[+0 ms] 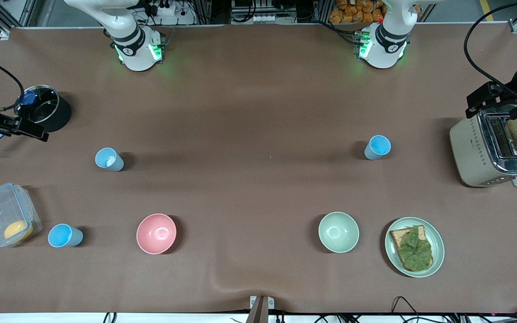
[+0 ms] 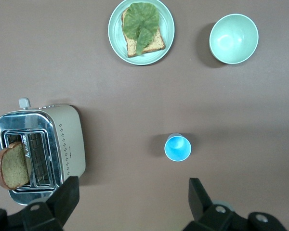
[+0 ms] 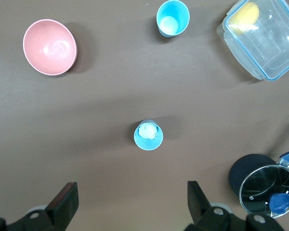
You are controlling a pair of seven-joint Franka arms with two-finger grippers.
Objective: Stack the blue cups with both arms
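A paler blue cup (image 1: 109, 159) with a white patch inside stands upright toward the right arm's end; it also shows in the right wrist view (image 3: 148, 135). A sky blue cup (image 1: 378, 147) stands upright toward the left arm's end and shows in the left wrist view (image 2: 177, 147). Another sky blue cup (image 1: 64, 236) stands beside the clear box, also in the right wrist view (image 3: 172, 18). My right gripper (image 3: 131, 190) is open and empty, high over the table by the paler cup. My left gripper (image 2: 133, 185) is open and empty, high over the table by the sky blue cup.
A pink bowl (image 1: 156, 233) and a green bowl (image 1: 338, 232) sit nearer the front camera. A plate with toast and lettuce (image 1: 414, 246), a toaster holding bread (image 1: 492, 148), a clear box (image 1: 6, 220) and a lidded dark pot (image 1: 45, 107) stand at the table's ends.
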